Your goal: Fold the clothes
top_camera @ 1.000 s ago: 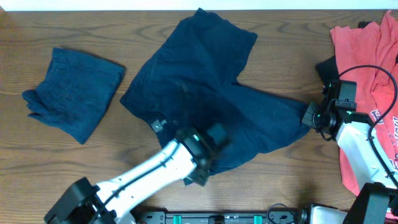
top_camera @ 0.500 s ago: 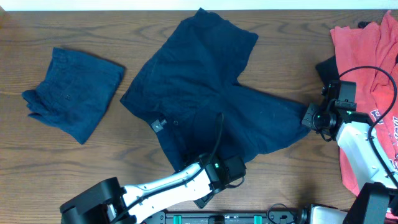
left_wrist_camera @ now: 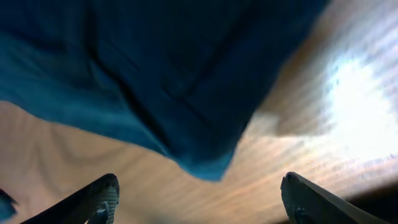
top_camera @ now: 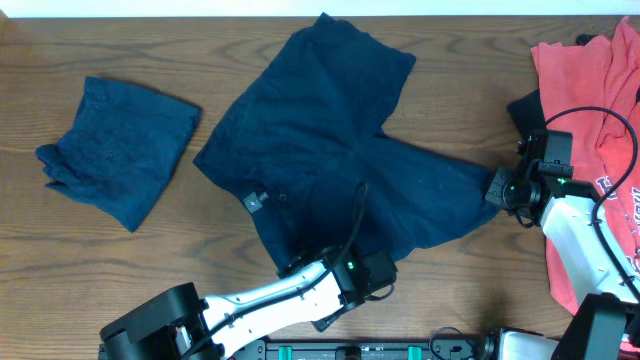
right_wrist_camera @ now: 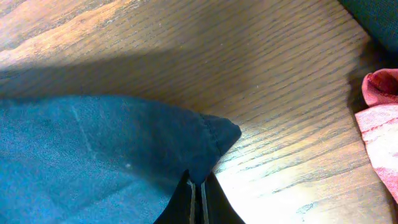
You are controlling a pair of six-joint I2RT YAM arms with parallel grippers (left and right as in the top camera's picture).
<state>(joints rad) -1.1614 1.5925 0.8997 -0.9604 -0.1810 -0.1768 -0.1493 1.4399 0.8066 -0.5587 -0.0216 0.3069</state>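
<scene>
Dark navy shorts (top_camera: pixel 340 150) lie spread flat in the middle of the table. My left gripper (top_camera: pixel 345 300) is open and empty at the shorts' near hem; in the left wrist view its fingers (left_wrist_camera: pixel 199 202) flank a hanging corner of navy cloth (left_wrist_camera: pixel 205 165) without touching it. My right gripper (top_camera: pixel 497 190) is shut on the shorts' right corner; the right wrist view shows its fingers (right_wrist_camera: pixel 199 196) pinching the navy hem (right_wrist_camera: pixel 208 140). A second pair of navy shorts (top_camera: pixel 120 150) lies folded at the left. Coral-red T-shirts (top_camera: pixel 590 90) lie at the right over a black garment (top_camera: pixel 527 108).
The wooden table (top_camera: pixel 100 270) runs to the near edge, where the arm bases stand. A small light-grey tag (top_camera: pixel 253 201) lies on the spread shorts. The coral-red pile also shows in the right wrist view (right_wrist_camera: pixel 379 124).
My left arm has pulled back from the middle of the shorts toward the near hem and now sits low by the table's front edge. The right arm has not moved.
</scene>
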